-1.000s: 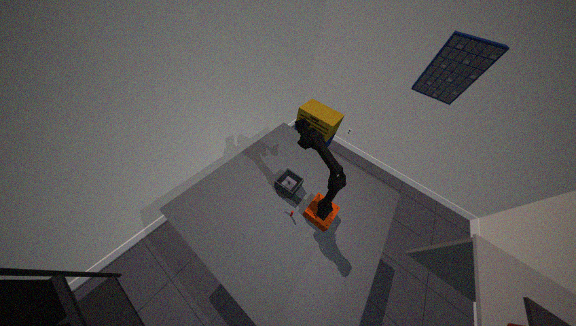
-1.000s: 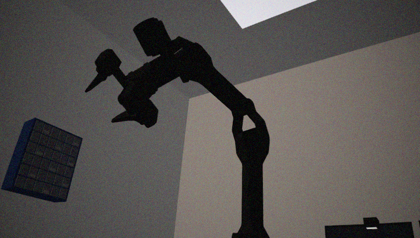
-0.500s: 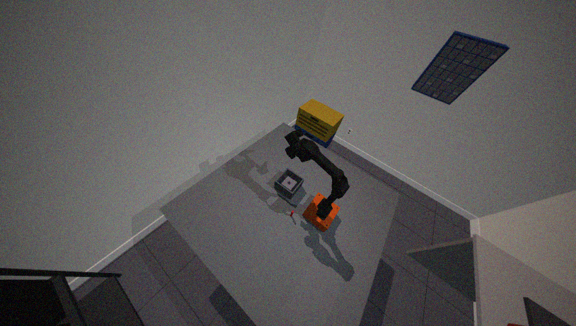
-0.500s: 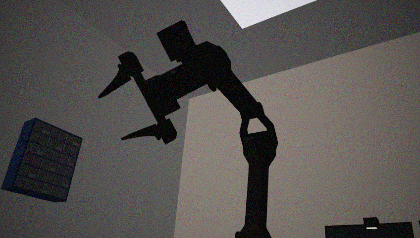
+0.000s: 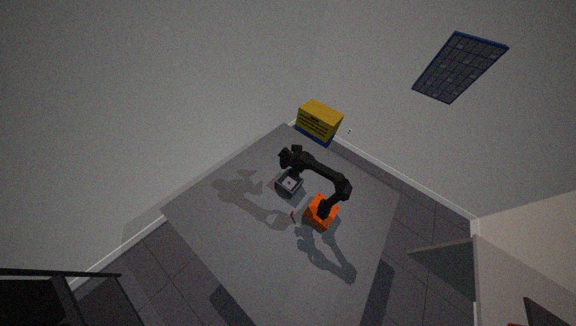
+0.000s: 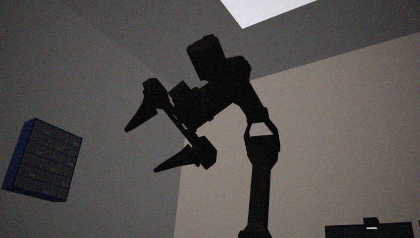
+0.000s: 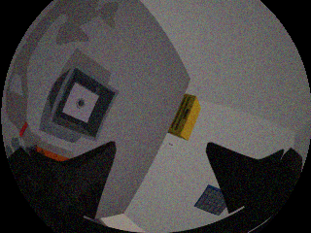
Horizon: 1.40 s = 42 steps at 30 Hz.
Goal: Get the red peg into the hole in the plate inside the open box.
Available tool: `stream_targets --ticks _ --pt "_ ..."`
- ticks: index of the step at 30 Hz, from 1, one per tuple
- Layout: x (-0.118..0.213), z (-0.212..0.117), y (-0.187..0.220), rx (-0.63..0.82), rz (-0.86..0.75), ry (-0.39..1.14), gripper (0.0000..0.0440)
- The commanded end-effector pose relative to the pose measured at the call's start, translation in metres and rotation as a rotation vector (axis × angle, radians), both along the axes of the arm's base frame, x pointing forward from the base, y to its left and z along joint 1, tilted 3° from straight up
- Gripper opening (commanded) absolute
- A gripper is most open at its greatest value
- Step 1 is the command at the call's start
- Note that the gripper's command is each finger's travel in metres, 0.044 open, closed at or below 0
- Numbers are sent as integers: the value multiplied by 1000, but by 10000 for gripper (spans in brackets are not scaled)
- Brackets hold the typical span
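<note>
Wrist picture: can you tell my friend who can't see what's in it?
An open grey box sits on a table, with a plate with a hole at its bottom. The gripper's two dark fingers stand wide apart, holding nothing. A red peg lies outside the box.

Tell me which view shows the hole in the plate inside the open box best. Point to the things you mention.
Wrist: it shows the hole (image 5: pixel 289 183) (image 7: pixel 81 103) larger and unobstructed. The top view shows it as a small dark dot; the exterior view misses it.

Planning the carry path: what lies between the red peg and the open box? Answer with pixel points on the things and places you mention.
In the top view, only tabletop and shadow between the red peg (image 5: pixel 291 213) (image 7: pixel 23 129) and open box (image 5: pixel 289 193) (image 7: pixel 76 132).
</note>
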State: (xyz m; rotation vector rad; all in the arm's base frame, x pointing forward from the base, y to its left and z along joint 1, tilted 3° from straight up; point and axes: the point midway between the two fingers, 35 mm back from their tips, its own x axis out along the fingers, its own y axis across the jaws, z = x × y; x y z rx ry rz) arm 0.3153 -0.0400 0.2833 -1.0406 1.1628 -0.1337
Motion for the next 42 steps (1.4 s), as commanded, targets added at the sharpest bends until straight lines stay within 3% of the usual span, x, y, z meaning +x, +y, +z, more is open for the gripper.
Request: stream_targets --ticks 1,21,32,42 --pt "-9 -14 15 96 -60 -36 440" --pt "-83 -105 89 527 -594 -94 440" --pt "-130 -157 118 615 -955 -89 440" --pt "-146 -202 133 651 -1192 -125 440"
